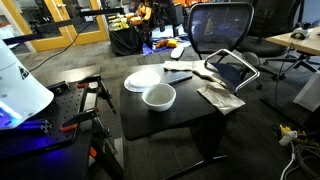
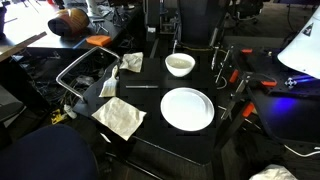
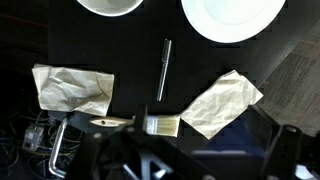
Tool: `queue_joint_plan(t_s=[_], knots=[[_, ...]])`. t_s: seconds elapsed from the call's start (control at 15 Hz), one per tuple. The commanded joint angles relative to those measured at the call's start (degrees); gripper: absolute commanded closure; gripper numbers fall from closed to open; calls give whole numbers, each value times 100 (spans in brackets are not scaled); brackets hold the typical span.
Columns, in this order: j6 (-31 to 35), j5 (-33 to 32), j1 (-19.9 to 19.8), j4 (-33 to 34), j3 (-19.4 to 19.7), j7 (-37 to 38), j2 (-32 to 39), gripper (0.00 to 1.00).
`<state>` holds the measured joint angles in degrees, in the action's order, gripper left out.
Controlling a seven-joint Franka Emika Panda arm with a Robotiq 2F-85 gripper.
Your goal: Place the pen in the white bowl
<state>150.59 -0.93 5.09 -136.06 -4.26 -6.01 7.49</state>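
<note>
Office-type rm. Black table [image 1: 190, 118] in the middle, on a dk grey carpet floor [image 1: 265, 145]. Far side of table: black mesh-back office chair [image 1: 222, 22], w/ a second dk chair [image 1: 262, 48] to its right. Far right: light wood desk [image 1: 302, 38]. Far left: orange-brown wood panels [image 1: 62, 22], brightly lit. Cables [image 1: 296, 135] lie on the floor, near right. In an exterior view a dk chair back [image 2: 45, 155] fills the near-left corner, w/ a bright patch [image 2: 15, 12] far left.
</note>
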Motion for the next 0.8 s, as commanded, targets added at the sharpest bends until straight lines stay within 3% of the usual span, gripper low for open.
queue_joint_plan(t_s=[0.0, 0.73], knots=[[21, -306, 16, 210, 44, 281, 392, 0], [324, -399, 135, 1086, 131, 722, 2038, 0]])
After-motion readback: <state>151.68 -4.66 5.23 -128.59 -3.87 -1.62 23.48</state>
